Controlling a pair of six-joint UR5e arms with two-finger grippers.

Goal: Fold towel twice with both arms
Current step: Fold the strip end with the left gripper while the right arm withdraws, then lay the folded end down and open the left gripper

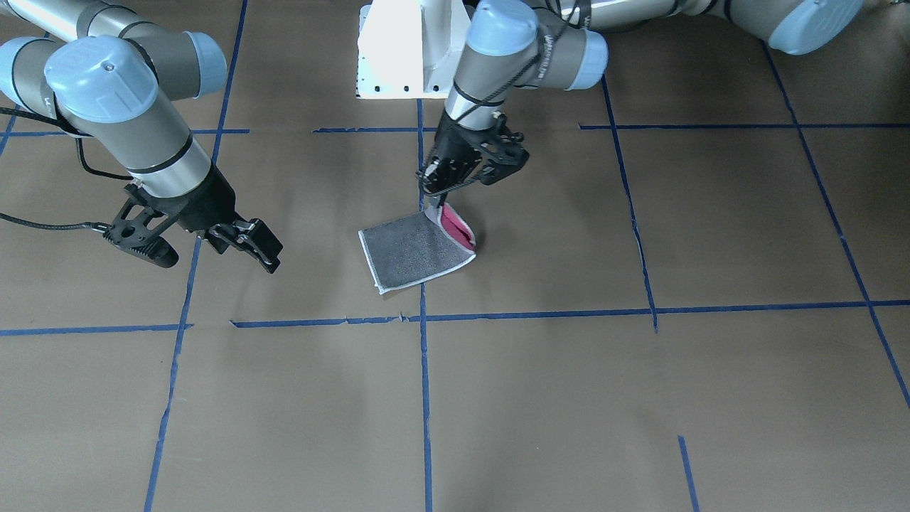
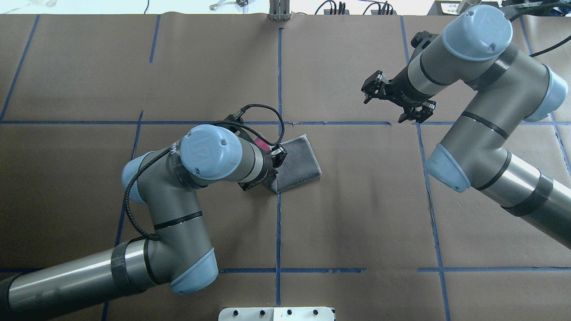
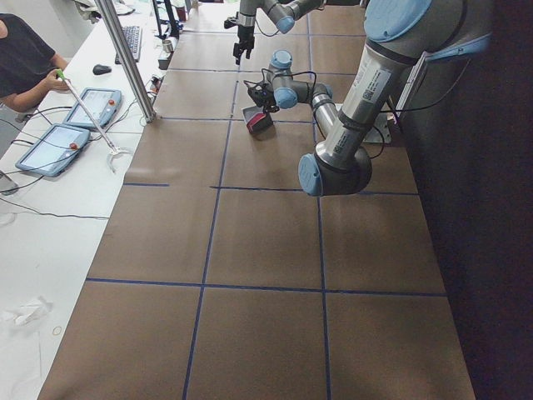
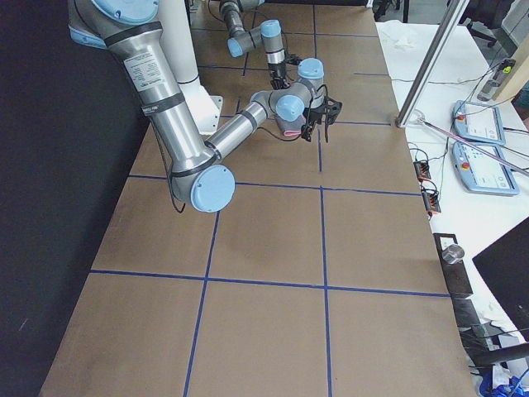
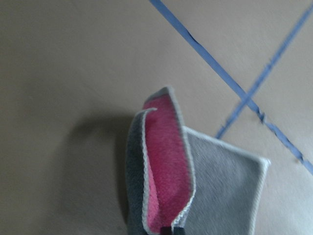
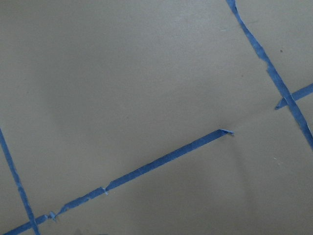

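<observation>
The towel [image 1: 416,249] lies folded on the brown table, grey side out. Its edge on my left is lifted and shows the pink inside [image 1: 455,226]. My left gripper [image 1: 431,203] is shut on that lifted edge. In the overhead view the towel [image 2: 299,162] sticks out from under my left wrist, which hides most of the gripper. The left wrist view shows the pink fold [image 5: 166,171] between grey layers. My right gripper [image 1: 222,264] is open and empty, hovering well off to the side of the towel; it also shows in the overhead view [image 2: 386,104].
Blue tape lines [image 1: 424,398] divide the brown paper surface into squares. The white pedestal base [image 1: 398,57] stands behind the towel. A metal pole [image 3: 125,58] and tablets [image 3: 50,148] sit on the operators' side, with a person [image 3: 21,58] there.
</observation>
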